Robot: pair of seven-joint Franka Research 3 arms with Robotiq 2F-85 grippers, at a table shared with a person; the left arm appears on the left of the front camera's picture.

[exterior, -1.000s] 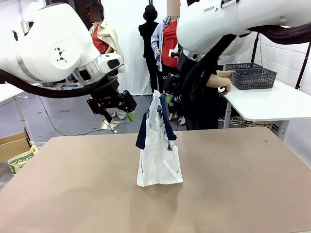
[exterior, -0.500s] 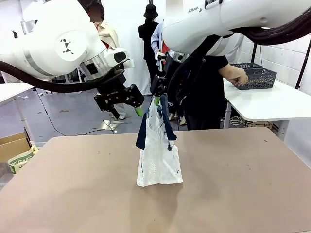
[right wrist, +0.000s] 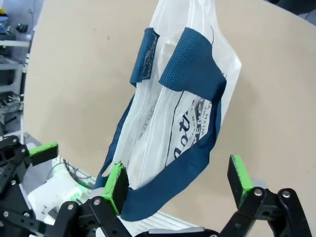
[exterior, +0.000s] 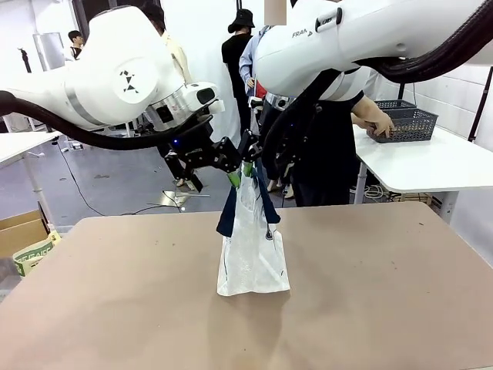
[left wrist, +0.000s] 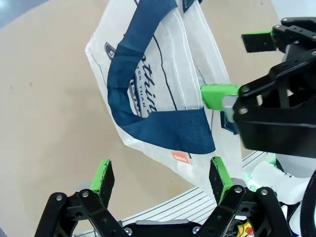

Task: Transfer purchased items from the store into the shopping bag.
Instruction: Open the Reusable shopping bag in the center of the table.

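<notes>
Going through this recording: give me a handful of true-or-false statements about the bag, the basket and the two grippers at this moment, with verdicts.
1. The shopping bag stands upright on the tan table. True.
2. Both grippers are shut on the bag. False: the left gripper and the right gripper are both open at the bag's top, jaws wide apart.
3. The dark grey basket sits on the tan table beside the bag. False: it is on the white side table at far right, with a person's hand on it.
4. The bag has navy handles and a small red tag. True.
</notes>
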